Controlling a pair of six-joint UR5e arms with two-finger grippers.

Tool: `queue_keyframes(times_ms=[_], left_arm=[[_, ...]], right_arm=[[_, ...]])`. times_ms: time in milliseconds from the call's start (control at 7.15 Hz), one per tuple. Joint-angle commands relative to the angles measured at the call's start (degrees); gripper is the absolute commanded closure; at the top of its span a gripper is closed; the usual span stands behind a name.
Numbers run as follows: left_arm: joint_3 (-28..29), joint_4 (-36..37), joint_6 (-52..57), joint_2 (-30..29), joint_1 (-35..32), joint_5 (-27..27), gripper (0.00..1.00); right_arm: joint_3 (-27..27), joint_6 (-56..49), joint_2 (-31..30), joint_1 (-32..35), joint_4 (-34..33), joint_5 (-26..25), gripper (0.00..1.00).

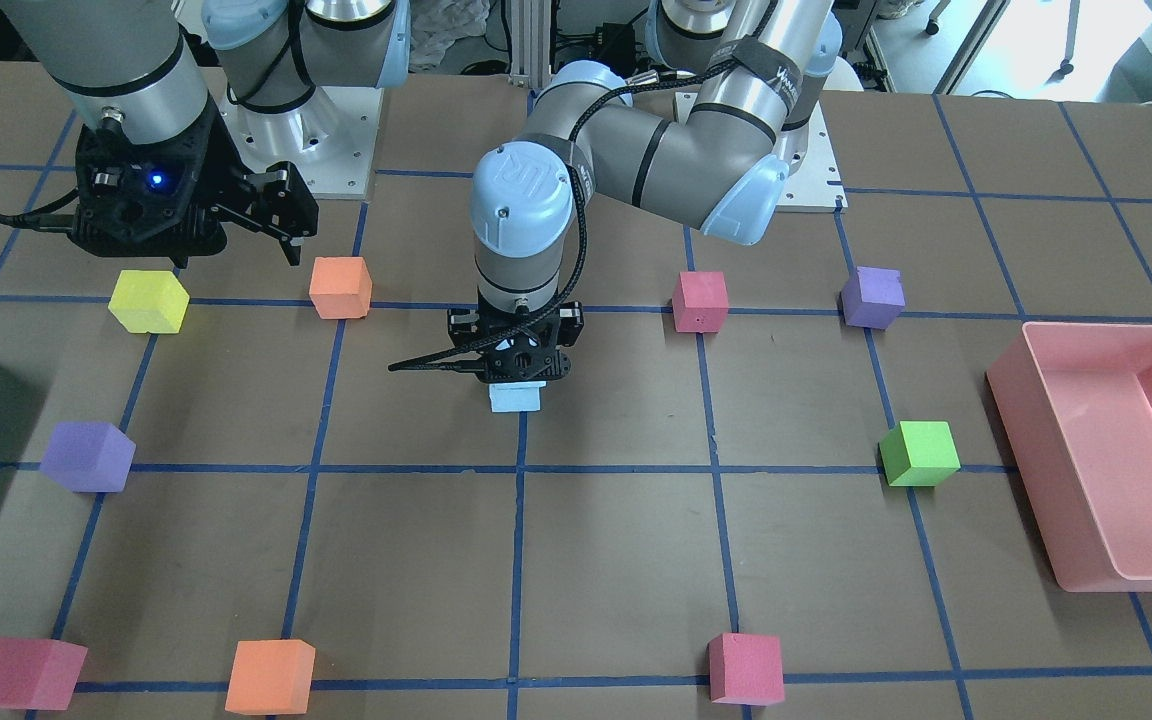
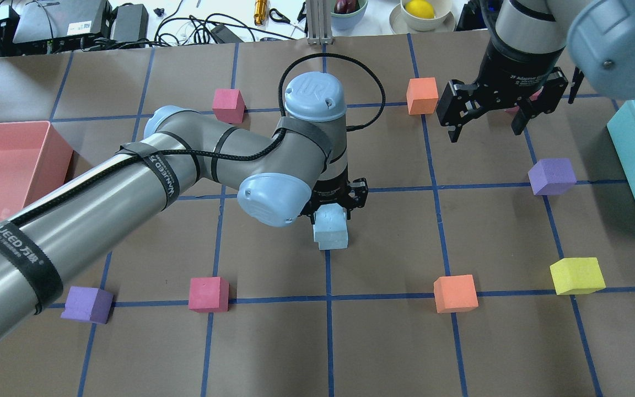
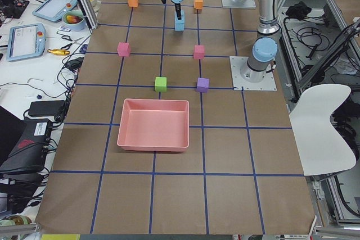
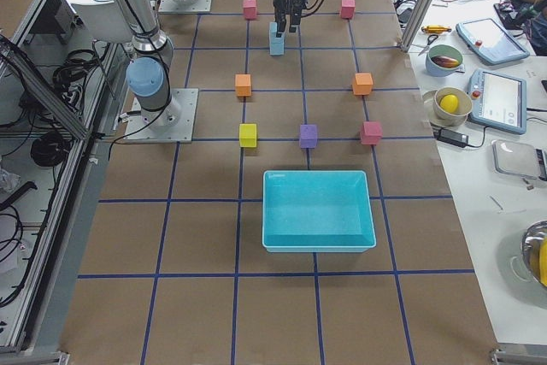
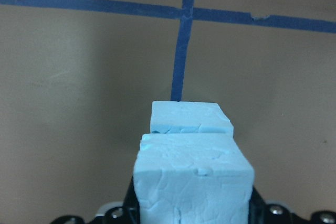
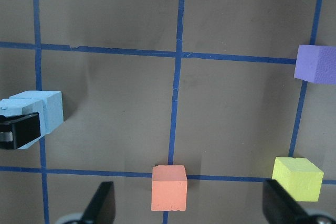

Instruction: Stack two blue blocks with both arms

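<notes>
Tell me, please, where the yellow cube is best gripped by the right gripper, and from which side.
Take the yellow cube by two opposite side faces, coming straight down from above with the right gripper. It sits flat and free all around, slightly turned against the blue tape lines, so probably turn the fingers to match its faces.

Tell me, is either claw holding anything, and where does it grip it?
The left gripper has just let go of the upper blue block, which rests on the lower blue block. The right gripper is open and empty.
</notes>
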Motion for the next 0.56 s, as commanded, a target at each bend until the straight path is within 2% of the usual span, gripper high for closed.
queue_keyframes(times_ms=[0, 140, 419], left_arm=[[1.9, -1.03, 3.07, 3.48, 1.68, 0.32, 0.0], [2.52, -3.39, 4.83, 5.15, 4.82, 0.32, 0.0], [2.71, -8.49, 18.58, 10.67, 14.82, 0.23, 0.0]], right_arm=[[0.06, 1.68, 0.04, 0.0, 0.08, 0.87, 0.0], [0.06, 1.69, 0.04, 0.0, 0.08, 1.06, 0.0], [0.15, 1.78, 0.04, 0.0, 0.08, 1.06, 0.0]])
